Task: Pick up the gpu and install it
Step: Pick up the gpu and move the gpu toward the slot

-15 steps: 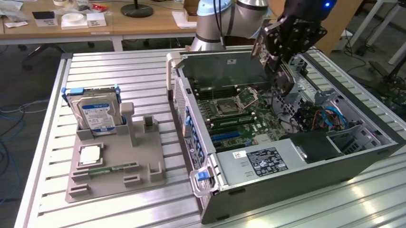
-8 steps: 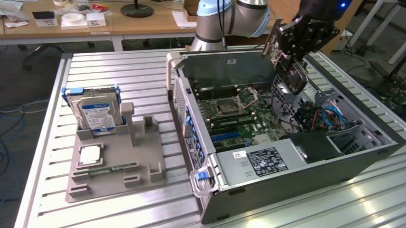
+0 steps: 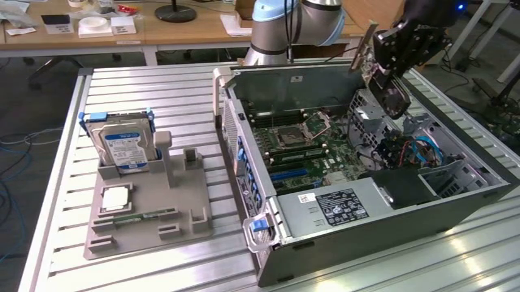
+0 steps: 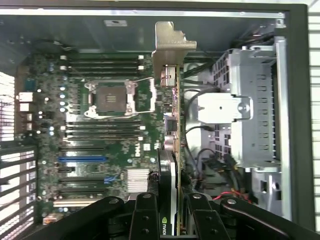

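Note:
My gripper [image 3: 391, 68] is shut on the gpu [image 3: 393, 100] and holds it in the air above the open computer case [image 3: 366, 243], over the side at the exterior view's right. The card hangs on edge, with its silver end bracket [image 3: 363, 48] pointing up toward the back wall. In the wrist view the gpu [image 4: 173, 125] shows edge-on between my black fingers [image 4: 145, 217], and its bracket [image 4: 170, 45] is at the far end. Below it lies the green motherboard [image 4: 100, 150] with a blue slot [image 4: 82, 159]. The card hovers between the motherboard and the drive cage, apart from both.
A silver drive cage [image 4: 255, 110] and cables [image 3: 406, 149] fill the case on the exterior view's right. On the slatted table to the left stands a grey holder [image 3: 146, 207] with a hard drive [image 3: 122, 146], a processor [image 3: 114, 198] and a memory stick [image 3: 146, 214]. The arm's base [image 3: 293, 24] rises behind the case.

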Motion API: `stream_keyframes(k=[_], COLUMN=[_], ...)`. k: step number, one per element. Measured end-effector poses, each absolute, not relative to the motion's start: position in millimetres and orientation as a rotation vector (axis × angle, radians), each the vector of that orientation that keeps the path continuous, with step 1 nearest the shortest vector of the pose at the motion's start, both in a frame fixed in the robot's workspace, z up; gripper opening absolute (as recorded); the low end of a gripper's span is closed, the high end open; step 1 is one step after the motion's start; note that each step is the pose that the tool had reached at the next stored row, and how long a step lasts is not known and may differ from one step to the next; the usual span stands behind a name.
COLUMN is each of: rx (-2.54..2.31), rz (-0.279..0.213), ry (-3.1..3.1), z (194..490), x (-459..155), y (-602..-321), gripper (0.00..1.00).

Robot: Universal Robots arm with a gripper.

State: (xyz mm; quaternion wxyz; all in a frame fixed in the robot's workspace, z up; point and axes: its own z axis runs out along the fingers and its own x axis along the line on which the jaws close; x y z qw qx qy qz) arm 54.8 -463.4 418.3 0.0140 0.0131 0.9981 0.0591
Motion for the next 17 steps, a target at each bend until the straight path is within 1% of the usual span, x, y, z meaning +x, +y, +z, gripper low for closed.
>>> stream_keyframes(k=[17], rx=[0.041], rz=[0.184], ry=[3.108], z=[418.3], x=[70.9], y=[-463.4], gripper=[0.27])
